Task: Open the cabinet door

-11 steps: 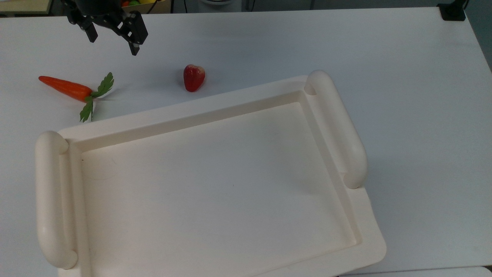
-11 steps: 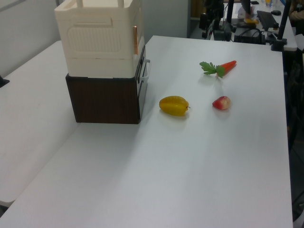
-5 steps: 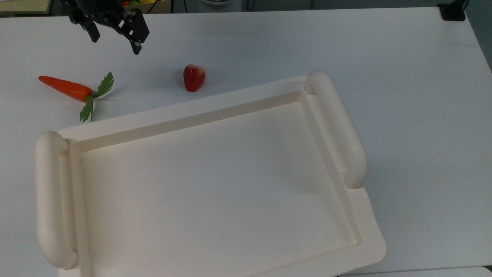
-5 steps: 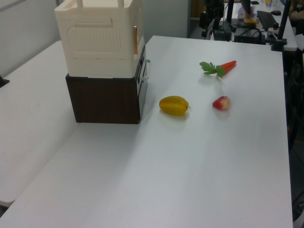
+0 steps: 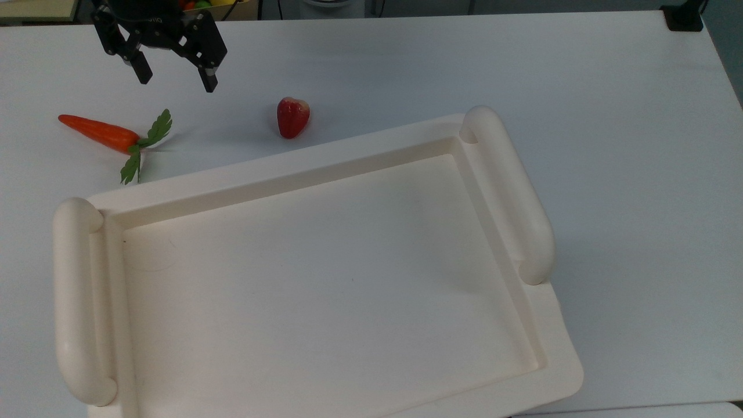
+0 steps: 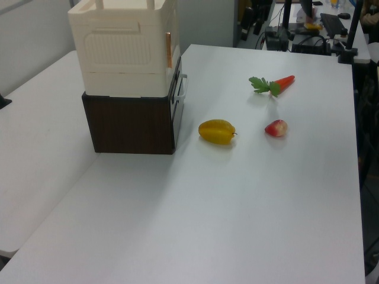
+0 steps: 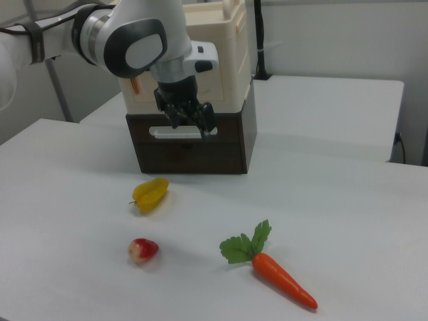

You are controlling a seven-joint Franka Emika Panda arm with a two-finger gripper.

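Note:
The cream-white cabinet (image 6: 121, 50) stands on a dark brown base (image 6: 130, 124). Its cabinet door (image 7: 231, 67) is the front face in the right view, partly hidden by my arm, and looks flush with the body. In the left view that face turns toward the left view's right and is seen edge-on. The cabinet's recessed top (image 5: 278, 174) with two bar rails takes up most of the top view. My gripper (image 5: 174, 80) hangs open at the top view's upper left, beyond the carrot, holding nothing. In the right view the gripper (image 7: 192, 127) overlaps the base's front.
A carrot (image 5: 101, 132) and a red strawberry (image 5: 292, 116) lie on the white table between gripper and cabinet. A yellow fruit (image 6: 217, 131) lies near the base. The base carries a white handle (image 6: 183, 86). Open tabletop spreads toward the left view's bottom.
In the top view the gripper has dropped slightly toward the carrot and turned, so its two fingers now sit more level. Nothing else moved.

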